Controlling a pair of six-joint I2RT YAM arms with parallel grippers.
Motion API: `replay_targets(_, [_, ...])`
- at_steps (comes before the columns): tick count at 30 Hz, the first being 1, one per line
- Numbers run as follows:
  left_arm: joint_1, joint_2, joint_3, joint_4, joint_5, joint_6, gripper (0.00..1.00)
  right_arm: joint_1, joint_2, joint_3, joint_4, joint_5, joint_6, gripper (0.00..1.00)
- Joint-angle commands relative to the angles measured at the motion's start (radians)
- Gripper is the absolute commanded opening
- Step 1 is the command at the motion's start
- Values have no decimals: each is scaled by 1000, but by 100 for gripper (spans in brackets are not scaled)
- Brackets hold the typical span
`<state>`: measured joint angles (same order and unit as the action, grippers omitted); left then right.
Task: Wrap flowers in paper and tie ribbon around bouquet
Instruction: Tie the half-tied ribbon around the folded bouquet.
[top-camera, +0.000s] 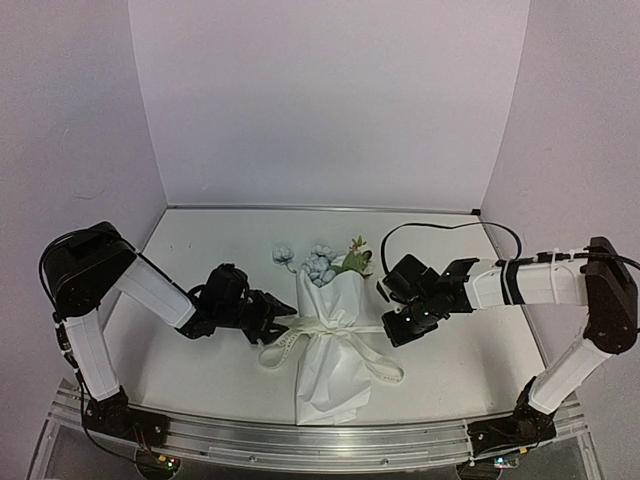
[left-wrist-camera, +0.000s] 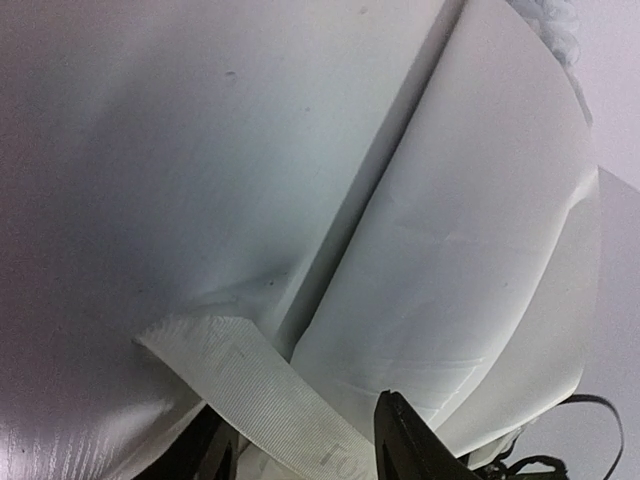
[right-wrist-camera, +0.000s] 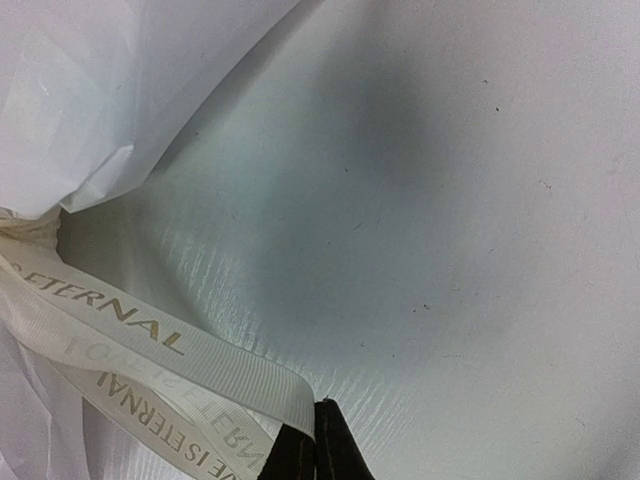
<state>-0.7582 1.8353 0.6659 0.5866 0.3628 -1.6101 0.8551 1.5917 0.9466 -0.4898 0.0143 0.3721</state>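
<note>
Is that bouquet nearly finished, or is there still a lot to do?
Nearly. Done: the flowers sit wrapped in the paper, and the ribbon cinches the middle. In hand: the right pincer is shut on one ribbon strand; the left pincer stands open around another. Left: probably pulling it tight, then letting go.

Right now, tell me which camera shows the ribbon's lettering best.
Right wrist: the ribbon runs close up, its print readable. The top view shows only a thin band tied round the bouquet; the left wrist shows a blurred strip, letters faint.
</note>
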Motion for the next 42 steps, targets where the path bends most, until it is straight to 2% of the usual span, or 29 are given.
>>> replay_targets(1, [3, 26, 27, 80, -31, -66, 42, -1, -39, -7, 2, 20, 11, 0])
replay_targets(5, [3, 34, 18, 107, -48, -82, 33, -1, -46, -12, 2, 25, 11, 0])
replay_targets(14, [5, 48, -5, 212, -81, -98, 4, -2, -56, -17, 2, 29, 7, 0])
replay_targets(16, [7, 40, -11, 223, -88, -87, 0, -2, -58, -18, 1, 33, 6, 0])
replay_targets(26, [18, -83, -46, 4, -159, 36, 0, -2, -79, -51, -6, 116, 34, 0])
replay_targets(42, [86, -150, -90, -72, -140, 121, 0, -3, -94, -84, -5, 169, 47, 0])
